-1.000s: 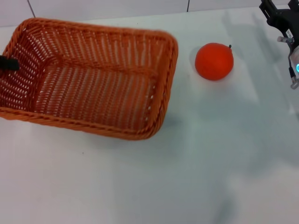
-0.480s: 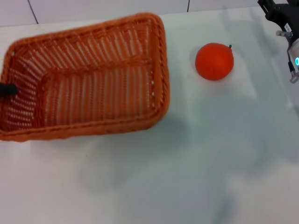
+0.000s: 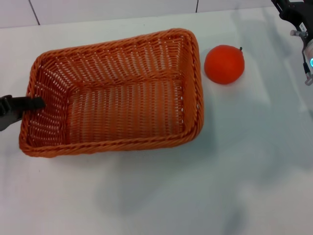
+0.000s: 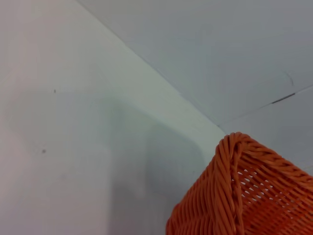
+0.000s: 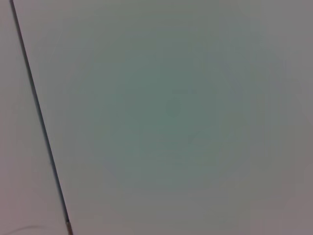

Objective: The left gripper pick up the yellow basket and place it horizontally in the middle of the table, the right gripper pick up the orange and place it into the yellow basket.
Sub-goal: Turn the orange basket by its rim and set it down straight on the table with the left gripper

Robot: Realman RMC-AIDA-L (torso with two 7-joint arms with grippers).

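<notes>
The basket (image 3: 117,103), orange-brown woven wicker, is left of the table's middle with its long side running left to right. It is empty, and its shadow falls on the table (image 3: 161,196) in front of it. The left gripper (image 3: 35,103), a dark blunt tip, is shut on the basket's left short rim. A corner of the basket also shows in the left wrist view (image 4: 244,196). The orange (image 3: 224,63) lies on the table just right of the basket's far right corner, apart from it. The right gripper (image 3: 289,12) hangs at the far right edge, right of and beyond the orange.
The table's far edge meets a pale wall with dark seams (image 3: 197,5). The right wrist view shows only a plain pale surface crossed by one dark seam (image 5: 39,122). Bare tabletop lies in front of and right of the basket.
The left gripper has carried the basket to the right and turned it, so its right end now lies close to the orange. The orange has not moved and the right gripper has barely shifted.
</notes>
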